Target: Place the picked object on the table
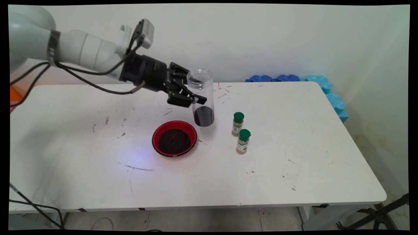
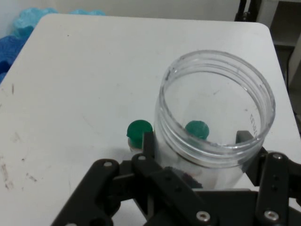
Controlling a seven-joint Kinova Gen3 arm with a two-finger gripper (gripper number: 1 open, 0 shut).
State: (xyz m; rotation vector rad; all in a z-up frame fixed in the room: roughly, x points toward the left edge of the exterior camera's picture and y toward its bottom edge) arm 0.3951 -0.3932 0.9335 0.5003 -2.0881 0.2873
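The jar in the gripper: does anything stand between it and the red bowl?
Nothing visible does. The jar, held upright in the gripper, is just behind the bowl. Both spice bottles stand to the right, clear of that gap.

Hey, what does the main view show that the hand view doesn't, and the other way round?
Only the main view shows the red bowl of dark grains, the dark grains at the bottom of the clear jar, the brown bodies of the two spice bottles, and the arm with its cables.

Only the hand view looks down into the jar's open mouth, with one green cap seen through the wall.

Both show the gripper shut on the jar, the white table, and the blue foam at the table's edge.
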